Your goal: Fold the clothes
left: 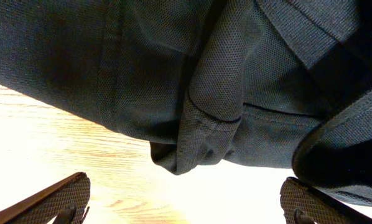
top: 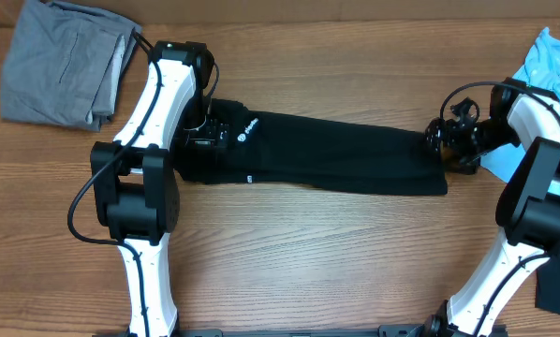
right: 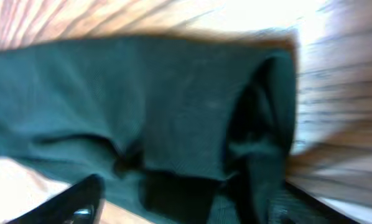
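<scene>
- Our left hand (top: 210, 131) is hanging released, fingers wide, above the black T-shirt's (top: 336, 154) logo end.
- Our right hand (top: 444, 140) is sitting at the opposite end; we cannot tell its grip.
- The T-shirt is lying between both hands on the bench (top: 308, 243).

Overhead straight down on table (top: 308, 243); both wrist views close on black T-shirt (top: 336, 154)
</scene>
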